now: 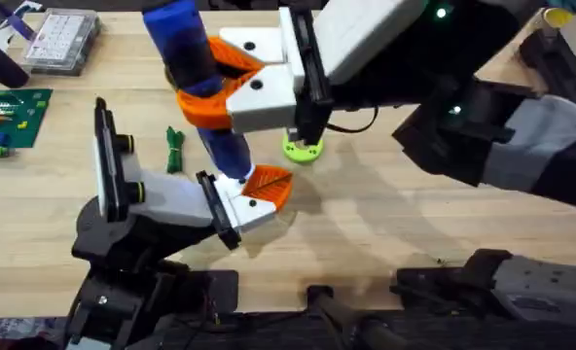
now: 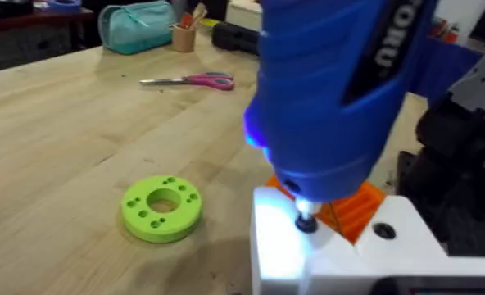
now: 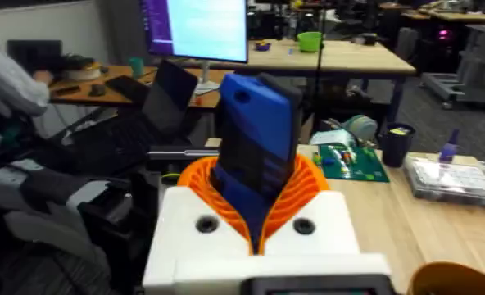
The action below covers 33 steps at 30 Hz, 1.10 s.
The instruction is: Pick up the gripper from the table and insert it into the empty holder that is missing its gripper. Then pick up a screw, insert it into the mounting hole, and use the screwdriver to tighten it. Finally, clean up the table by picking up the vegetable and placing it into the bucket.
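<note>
The right gripper [image 1: 232, 86], white with orange ribbed pads, is clenching the bright blue cylindrical screwdriver [image 1: 198, 78] and holding it nearly upright. Its metal bit [image 2: 306, 220] is pressing down on the white two-jaw claw [image 1: 259, 194] with orange fingertips, which is sitting on the end of the white-bodied jointed holder [image 1: 147, 199]. Just beside lie a lime-green flat ring [image 1: 303, 148] and a slender dark green toy vegetable [image 1: 175, 150] on the wooden table [image 1: 385, 224]. The left arm's gripper is closed.
</note>
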### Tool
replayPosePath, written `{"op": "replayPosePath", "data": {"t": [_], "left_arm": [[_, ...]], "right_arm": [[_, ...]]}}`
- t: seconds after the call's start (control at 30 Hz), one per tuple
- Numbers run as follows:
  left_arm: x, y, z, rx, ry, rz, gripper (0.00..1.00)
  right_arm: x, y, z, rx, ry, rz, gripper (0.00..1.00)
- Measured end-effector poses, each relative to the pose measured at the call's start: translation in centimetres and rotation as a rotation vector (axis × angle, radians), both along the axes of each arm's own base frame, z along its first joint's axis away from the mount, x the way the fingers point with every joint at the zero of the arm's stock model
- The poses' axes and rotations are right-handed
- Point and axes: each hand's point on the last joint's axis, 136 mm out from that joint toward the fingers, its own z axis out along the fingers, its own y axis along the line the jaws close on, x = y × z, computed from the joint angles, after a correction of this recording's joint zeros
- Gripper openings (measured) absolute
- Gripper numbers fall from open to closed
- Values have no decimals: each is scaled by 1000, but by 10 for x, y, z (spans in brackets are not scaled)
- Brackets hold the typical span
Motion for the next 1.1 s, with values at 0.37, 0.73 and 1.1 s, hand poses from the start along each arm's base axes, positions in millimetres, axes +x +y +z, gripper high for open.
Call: {"op": "replayPosePath", "data": {"t": [0.37, 0.73, 1.1], "left_arm": [[0, 0, 0, 0, -1, 0, 18], [1, 0, 0, 1, -1, 6, 18], [1, 0, 0, 1, -1, 7, 18]], "right_arm": [[11, -1, 40, 86, -48, -27, 26], [25, -3, 81, -33, -103, -59, 26], [103, -43, 18, -281, -79, -374, 26]]}}
